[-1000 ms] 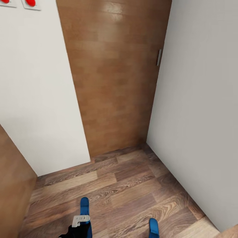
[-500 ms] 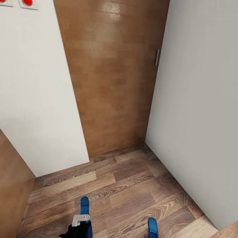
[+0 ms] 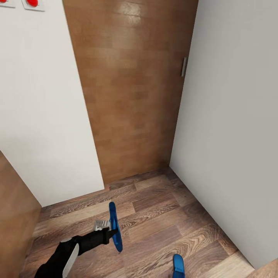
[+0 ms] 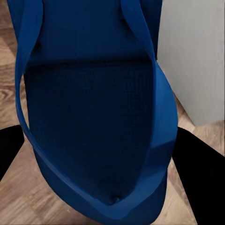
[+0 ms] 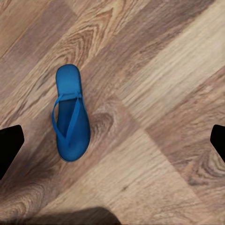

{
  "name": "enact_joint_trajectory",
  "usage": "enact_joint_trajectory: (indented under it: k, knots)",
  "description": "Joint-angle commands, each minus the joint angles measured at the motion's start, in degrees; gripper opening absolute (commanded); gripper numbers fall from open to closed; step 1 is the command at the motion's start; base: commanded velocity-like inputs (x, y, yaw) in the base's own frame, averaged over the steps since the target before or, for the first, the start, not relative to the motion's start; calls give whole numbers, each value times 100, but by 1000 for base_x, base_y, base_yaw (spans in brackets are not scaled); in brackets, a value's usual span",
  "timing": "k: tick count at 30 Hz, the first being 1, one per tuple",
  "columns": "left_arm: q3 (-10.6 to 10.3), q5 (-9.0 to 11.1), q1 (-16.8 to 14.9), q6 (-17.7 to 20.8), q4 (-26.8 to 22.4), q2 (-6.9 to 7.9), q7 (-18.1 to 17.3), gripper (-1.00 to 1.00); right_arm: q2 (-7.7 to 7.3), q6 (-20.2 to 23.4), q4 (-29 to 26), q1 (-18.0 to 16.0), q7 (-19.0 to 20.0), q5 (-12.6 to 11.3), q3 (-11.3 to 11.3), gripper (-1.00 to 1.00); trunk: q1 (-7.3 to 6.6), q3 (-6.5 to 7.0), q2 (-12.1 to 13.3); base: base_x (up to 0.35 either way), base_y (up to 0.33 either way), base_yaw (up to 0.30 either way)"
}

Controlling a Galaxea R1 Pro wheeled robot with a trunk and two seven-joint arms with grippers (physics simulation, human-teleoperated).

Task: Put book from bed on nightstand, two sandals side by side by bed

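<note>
Lifted now: one sandal (image 3: pixel 115 227) in left gripper (image 3: pixel 110 231); second sandal (image 5: pixel 71 115) on floor (image 3: pixel 162 216)

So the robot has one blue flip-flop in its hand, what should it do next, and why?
Probably pick up the other sandal with the right gripper. The left end effector holds one sandal on edge above the wood floor, and only a door and white walls lie ahead. The other sandal lies flat on the floor, so that pickup would come next.

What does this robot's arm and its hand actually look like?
The left arm is slim and black with a white panel along its side. A small light-grey block sits by the left gripper. In the wrist views, the fingers are plain black shapes; no cables or markings are visible.
</note>
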Motion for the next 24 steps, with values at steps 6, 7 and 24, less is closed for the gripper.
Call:
enact_joint_trajectory:
  k: [6,7,24]
  knots:
    - [14,235,-2,89,-52,5,-101,-100,1293,205,-641,-35,-824,529,140,100,-1,-5,-2,0,0,0]
    - [15,253,-2,90,-54,5,-103,-100,1556,345,-884,-40,-1191,779,154,100,-1,-5,-2,0,0,0]
    - [10,292,-2,92,-55,-3,-106,-100,2531,2001,-1876,-1735,-3706,1750,180,100,-1,-5,-2,0,0,0]
